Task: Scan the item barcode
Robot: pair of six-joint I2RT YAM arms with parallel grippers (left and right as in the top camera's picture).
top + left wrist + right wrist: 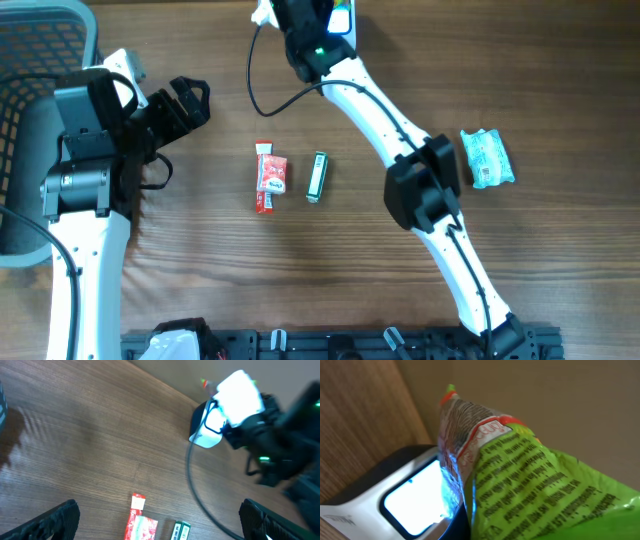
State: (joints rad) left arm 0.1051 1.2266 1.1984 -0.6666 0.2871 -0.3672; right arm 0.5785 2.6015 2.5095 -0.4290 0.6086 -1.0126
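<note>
Moving at the scan step. Right gripper (310, 22) is pinched almost fully closed on the green packet (530, 485). Its fingers are out of the wrist view, but the packet fills that view close to the lens, so I read it as gripped.

- The packet is up off the bench, with its crimped end across the right edge of the scanner (415, 500) window. The window is lit and its glow spills onto the crimp.
- No barcode is visible from here, only printed text on the side facing the camera. The side facing the scanner is hidden.
- Left gripper (185, 100) is wide open and empty, parked near the basket (30, 60), well apart from the action.
- On the bench mid-field are a red packet (270, 177) and a green stick pack (317, 176) just beside it. A teal packet (487, 158) lies off to the right.

Judgement: presentation is underway, but I can't confirm a read. Only the packet's end covers the window, and the next move is likely to carry the packet away from the scanner and release it. The film looks crinkly, and a wrinkled code may not read.
</note>
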